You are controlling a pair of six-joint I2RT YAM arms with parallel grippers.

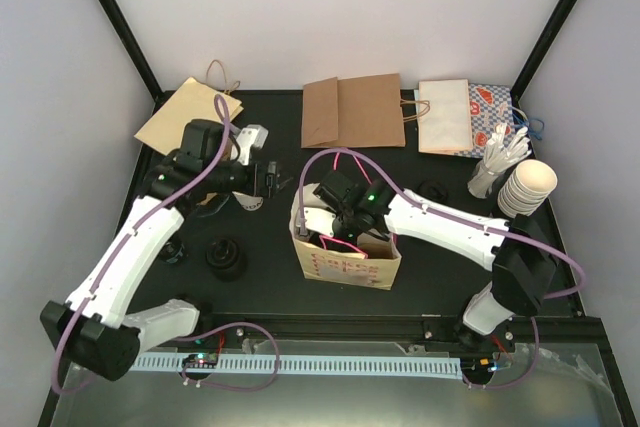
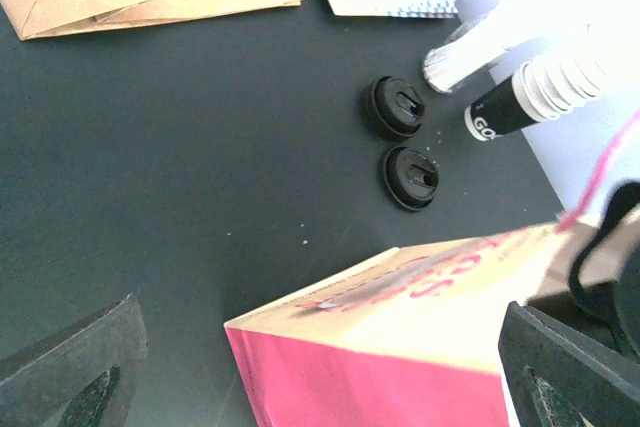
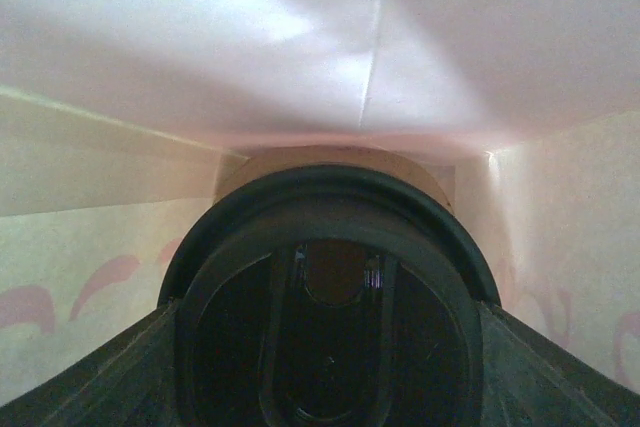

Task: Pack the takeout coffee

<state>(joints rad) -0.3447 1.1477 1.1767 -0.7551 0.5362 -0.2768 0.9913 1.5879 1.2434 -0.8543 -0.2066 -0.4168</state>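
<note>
Right wrist | one cream paper cup (image 3: 330,162), lidded end toward lens, long axis into frame | right gripper (image 3: 326,377) pinches it | left gripper (image 2: 320,377) spread | two loose black lids (image 2: 396,107)

**Left tool spread open, right tool clamped**

The left arm (image 1: 130,247) slants up and away from its base at the near left corner. Its wrist is bent so that the left tool (image 1: 262,179) points right, toward the other arm. In the left wrist view its fingers (image 2: 70,372) sit at the lower corners, wide apart.

The right arm (image 1: 450,227) folds at the elbow and stretches left, with the right tool (image 1: 330,232) tipped downward. In its wrist view, both fingers (image 3: 90,387) press against the sides of the lidded takeout coffee (image 3: 330,277).
</note>
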